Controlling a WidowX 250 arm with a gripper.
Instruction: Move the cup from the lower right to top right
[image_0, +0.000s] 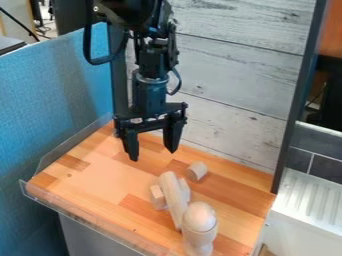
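We've got the cup (199, 234) at bottom centre-right of the frame, upright on the wooden board (87, 172). Its rounded top (200, 216) bulges above the body; can't tell if that's a separate piece. Its foot runs down to the frame's bottom edge, so we can't make out the base fully.

The wooden rod (173, 197) lies at a slant just upper left of the cup, lower end right up by it; we can't tell if they touch. Rod hides the middle of whatever it lies over: we see a block (157, 197) on its left and a bit of wood (184, 189) on its right, could be one piece or two. That cluster crowds the cup's upper-left side. Small wooden cylinder (197, 171) sits further up, near the rod's top end.

Gripper (153, 155) hangs upper left of all that, over the board's far part, jaws released and well spread. Arm is cut off by the top edge. Plank wall (234, 75) closes off the far side, dark post (298, 100) at its right end, blue partition (53, 100) on the left.
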